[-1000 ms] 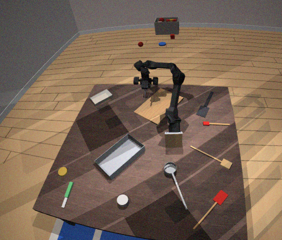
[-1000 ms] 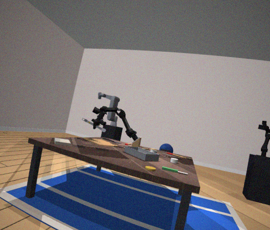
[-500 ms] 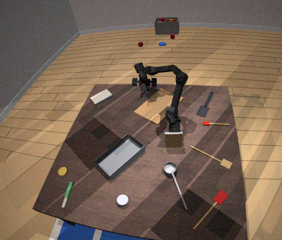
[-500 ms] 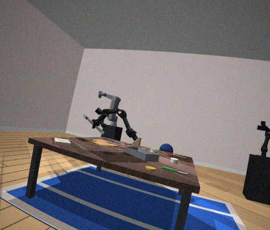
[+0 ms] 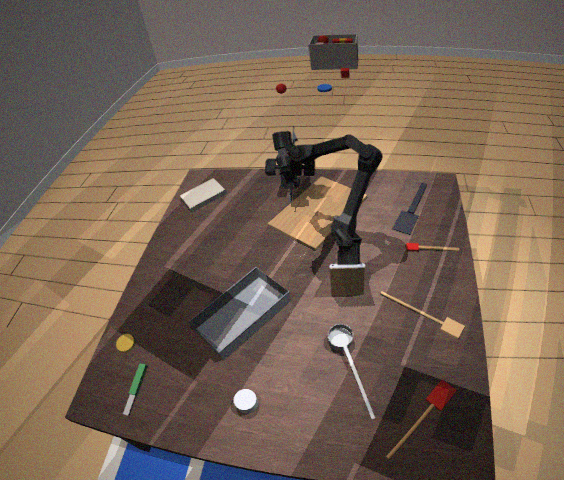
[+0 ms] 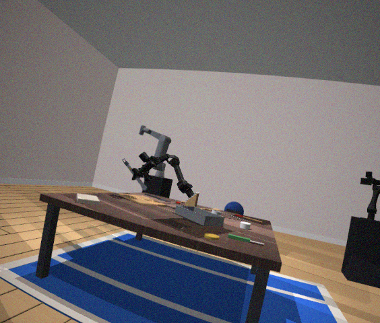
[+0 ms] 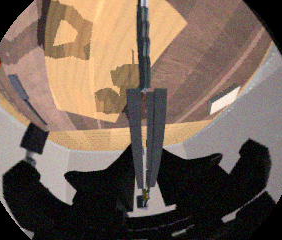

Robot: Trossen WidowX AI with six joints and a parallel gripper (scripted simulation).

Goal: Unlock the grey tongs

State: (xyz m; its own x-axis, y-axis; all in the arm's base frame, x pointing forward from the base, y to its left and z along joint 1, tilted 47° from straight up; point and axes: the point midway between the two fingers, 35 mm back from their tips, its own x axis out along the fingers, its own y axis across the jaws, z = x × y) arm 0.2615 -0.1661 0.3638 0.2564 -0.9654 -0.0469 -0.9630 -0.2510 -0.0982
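My gripper (image 5: 290, 185) (image 6: 135, 173) (image 7: 140, 143) is shut on the grey tongs (image 5: 293, 198) (image 6: 141, 184) (image 7: 157, 120), high above the table. The tongs are steeply tilted. Their narrow end, with a small yellow piece seen in the wrist view, is raised, and the other end points down. Their arms are close together; whether the lock is engaged cannot be told. The wooden board (image 5: 304, 235) (image 6: 148, 200) (image 7: 171, 25) lies flat below and partly beside them. The grey roasting tin (image 5: 258, 318) (image 6: 195, 216) stands away from the tongs, with nothing across it.
A white block (image 5: 202, 193) (image 6: 87, 198) (image 7: 224, 100) lies left of the board, and a dark spatula (image 5: 406, 222) lies right of it. Nearer the top camera are a ladle (image 5: 359, 379), a white round piece (image 5: 245, 400), a green-handled knife (image 5: 137, 379) and a yellow disc (image 5: 124, 342).
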